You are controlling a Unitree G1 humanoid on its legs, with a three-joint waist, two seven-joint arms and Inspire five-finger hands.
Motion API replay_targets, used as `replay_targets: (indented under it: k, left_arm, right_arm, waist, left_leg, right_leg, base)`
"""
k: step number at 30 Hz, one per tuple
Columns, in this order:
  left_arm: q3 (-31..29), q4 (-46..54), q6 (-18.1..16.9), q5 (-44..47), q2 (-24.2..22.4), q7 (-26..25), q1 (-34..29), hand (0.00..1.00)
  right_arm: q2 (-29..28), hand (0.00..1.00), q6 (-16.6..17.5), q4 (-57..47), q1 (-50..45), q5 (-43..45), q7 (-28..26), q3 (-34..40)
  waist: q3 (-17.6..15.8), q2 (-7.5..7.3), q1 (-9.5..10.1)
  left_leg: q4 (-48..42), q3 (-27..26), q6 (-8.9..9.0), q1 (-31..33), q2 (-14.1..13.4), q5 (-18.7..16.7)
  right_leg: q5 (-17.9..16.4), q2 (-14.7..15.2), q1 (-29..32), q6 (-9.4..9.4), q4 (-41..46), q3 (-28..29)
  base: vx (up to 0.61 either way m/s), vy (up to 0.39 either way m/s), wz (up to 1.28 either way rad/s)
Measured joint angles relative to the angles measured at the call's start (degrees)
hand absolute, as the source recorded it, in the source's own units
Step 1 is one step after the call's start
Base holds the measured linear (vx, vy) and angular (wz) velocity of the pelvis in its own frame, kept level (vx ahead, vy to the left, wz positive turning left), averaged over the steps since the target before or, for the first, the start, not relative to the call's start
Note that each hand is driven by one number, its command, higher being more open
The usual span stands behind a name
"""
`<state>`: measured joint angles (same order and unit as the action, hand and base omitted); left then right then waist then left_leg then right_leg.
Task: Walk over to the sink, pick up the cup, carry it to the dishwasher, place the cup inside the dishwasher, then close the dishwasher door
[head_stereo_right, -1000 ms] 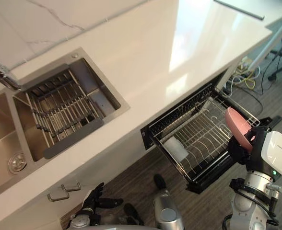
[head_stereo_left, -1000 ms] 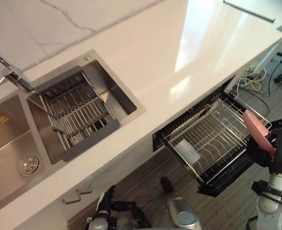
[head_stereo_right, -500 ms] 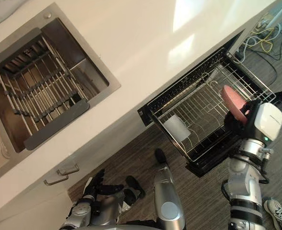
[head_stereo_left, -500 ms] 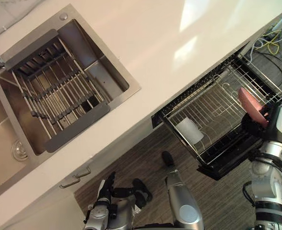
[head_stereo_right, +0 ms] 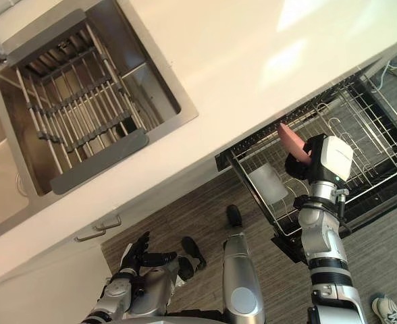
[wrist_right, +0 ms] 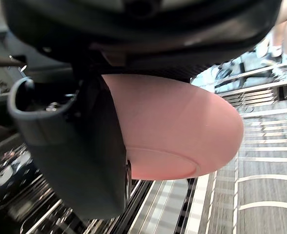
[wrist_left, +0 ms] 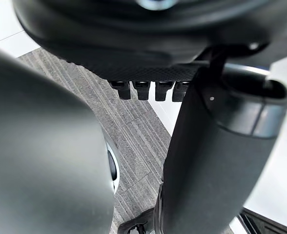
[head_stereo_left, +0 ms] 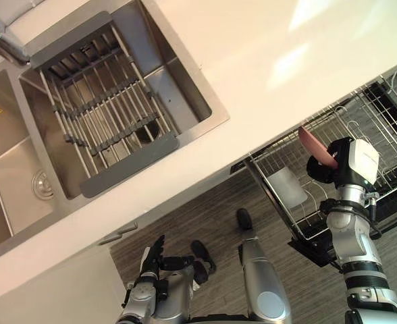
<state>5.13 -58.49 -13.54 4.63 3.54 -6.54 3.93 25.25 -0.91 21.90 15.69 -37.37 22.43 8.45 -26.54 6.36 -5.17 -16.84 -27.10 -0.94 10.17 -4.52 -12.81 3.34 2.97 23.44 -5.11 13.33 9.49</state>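
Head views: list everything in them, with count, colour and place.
bowl: one, pink, in the right hand above the dishwasher rack
cup: one, whitish, in that rack
dishwasher rack: one, silver wire, pulled out below the counter
counter: one, white, around the sink
sink: one, steel, two basins
drain rack: one, grey, across the right basin
tap: one, metal, behind the sink
cabinet handle: one, metal, below the sink
right hand: one, dark, curled round the bowl
left hand: one, dark, open, below the cabinet handle

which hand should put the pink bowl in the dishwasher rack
Right. The right hand is curled round the pink bowl at the pulled-out dishwasher rack. The left hand hangs open and low by the cabinet, away from the rack.
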Motion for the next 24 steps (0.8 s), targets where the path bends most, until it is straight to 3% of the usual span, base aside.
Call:
replay_targets:
  k: [3,19,23,24]
  left_arm:
    - [0.0,0.0,-0.1,0.3,0.0,-0.5,0.5,1.0]
    - [-0.1,0.0,-0.6,1.2,-0.4,-1.0,1.3,1.0]
    - [-0.2,0.1,-0.7,1.3,-1.0,-1.0,1.8,1.0]
    - [-0.2,0.1,-0.7,1.3,-1.3,-1.1,2.0,1.0]
  right_arm:
    - [0.0,0.0,-0.1,0.9,0.3,0.0,0.0,-0.1]
    - [0.0,0.0,-4.7,3.5,2.3,-0.1,3.7,5.9]
    - [0.0,0.0,-5.5,3.3,2.4,-0.1,4.1,7.7]
    - [0.0,1.0,-5.7,3.3,2.4,-0.1,4.3,7.8]
  waist:
    - [0.0,0.0,0.81]
    - [-0.7,0.27,1.4]
    - [-1.0,1.0,1.81]
    - [-1.1,1.23,2.09]
  left_leg:
    - [-0.3,0.0,-0.36,1.0,0.4,0.1]
    - [-1.8,0.3,-1.01,3.6,0.6,-0.1]
    - [-1.7,0.2,-1.07,4.2,0.6,0.0]
    - [-1.6,0.1,-1.06,4.2,0.7,0.0]
  right_leg:
    - [0.0,0.4,1.1,-0.06,0.6,0.1]
    - [0.1,1.1,3.3,-0.25,1.8,0.1]
    - [0.1,1.1,3.9,-0.3,1.8,0.1]
    - [0.1,1.1,4.0,-0.3,1.8,0.1]
  base:
    - [-0.03,0.002,0.05]
    - [0.0,-0.005,0.01]
    - [0.05,-0.021,0.0]
    - [0.06,-0.022,-0.02]
